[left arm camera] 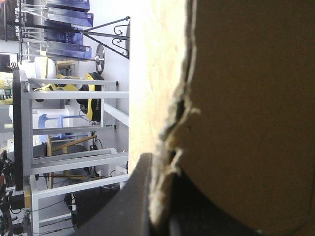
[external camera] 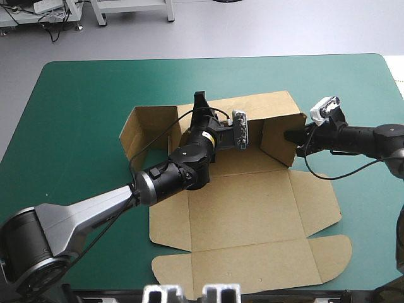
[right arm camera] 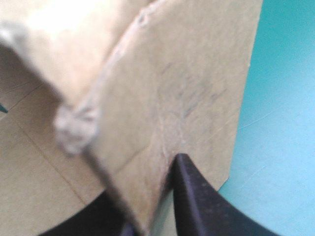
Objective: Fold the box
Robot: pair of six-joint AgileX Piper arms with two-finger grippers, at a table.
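Observation:
The brown box [external camera: 246,214] lies in the middle of the table with its base and lid flat and its far wall [external camera: 265,107] raised. My left gripper [external camera: 201,104] is shut on the top edge of that far wall. In the left wrist view the board [left arm camera: 246,98] fills the space ahead, and its torn edge runs down between the black fingers [left arm camera: 130,201]. My right gripper [external camera: 295,136] is closing on the upright right-hand side flap [external camera: 281,142]. That flap [right arm camera: 187,73] stands between the right gripper's fingers [right arm camera: 194,201].
A left-hand side flap [external camera: 142,129] stands up and angles outward. The lid with its rounded tabs [external camera: 331,255] reaches close to the table's front edge. Bare teal-green cover [external camera: 76,126] lies to the left, beyond the box and to the right [right arm camera: 285,98].

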